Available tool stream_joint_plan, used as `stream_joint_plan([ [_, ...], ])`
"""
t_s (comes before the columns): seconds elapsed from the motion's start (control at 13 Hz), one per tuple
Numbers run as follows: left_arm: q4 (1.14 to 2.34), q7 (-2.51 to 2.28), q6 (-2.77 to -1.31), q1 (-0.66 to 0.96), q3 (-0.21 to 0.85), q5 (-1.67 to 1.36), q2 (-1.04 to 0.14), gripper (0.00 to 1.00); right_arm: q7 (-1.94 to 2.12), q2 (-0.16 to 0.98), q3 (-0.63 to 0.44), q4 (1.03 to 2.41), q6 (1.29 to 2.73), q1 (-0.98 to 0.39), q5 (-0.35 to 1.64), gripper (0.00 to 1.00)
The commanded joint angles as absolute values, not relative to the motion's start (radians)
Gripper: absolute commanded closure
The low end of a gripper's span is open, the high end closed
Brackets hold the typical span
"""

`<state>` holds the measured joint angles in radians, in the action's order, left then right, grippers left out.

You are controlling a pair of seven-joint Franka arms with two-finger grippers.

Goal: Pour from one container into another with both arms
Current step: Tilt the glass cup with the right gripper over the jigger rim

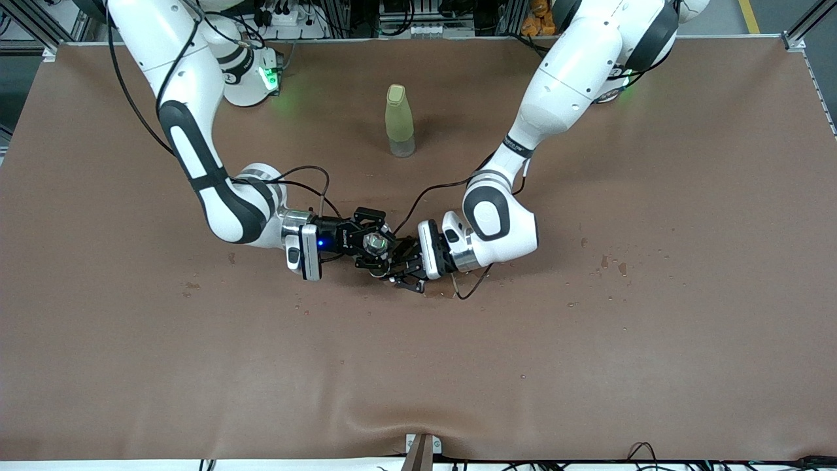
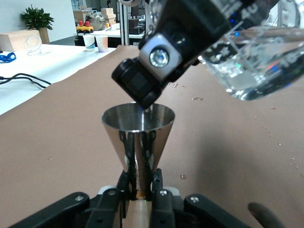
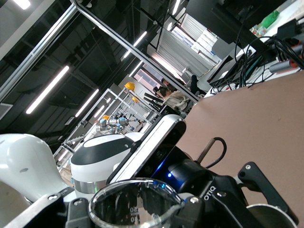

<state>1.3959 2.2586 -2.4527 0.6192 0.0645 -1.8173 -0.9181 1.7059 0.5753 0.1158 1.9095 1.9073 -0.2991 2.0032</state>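
Note:
Over the middle of the table my right gripper (image 1: 368, 244) is shut on a clear glass cup (image 1: 374, 243). The glass (image 2: 261, 66) is tilted, holds clear liquid, and its lip hangs just above a metal cone cup (image 2: 138, 128). My left gripper (image 1: 400, 271) is shut on the narrow base of that metal cup, which stands upright between its fingers (image 2: 124, 183). The two grippers nearly touch. The glass rim (image 3: 137, 199) fills the foreground of the right wrist view, with the metal cup's rim (image 3: 270, 216) beside it.
A pale green bottle (image 1: 399, 121) stands upright farther from the front camera than the grippers, between the two arm bases. Small drops and wet spots (image 1: 611, 263) dot the brown table cover (image 1: 588, 366), some right beneath the grippers. Black cables hang off both wrists.

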Motion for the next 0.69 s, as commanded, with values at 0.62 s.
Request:
stream_joint_plan([
  [0.62,1.373,2.260,-2.470,0.626,0.055,-1.850,-0.931,1.00,1.675,0.554,0.110,1.924,1.904,-0.310,2.045,1.00],
])
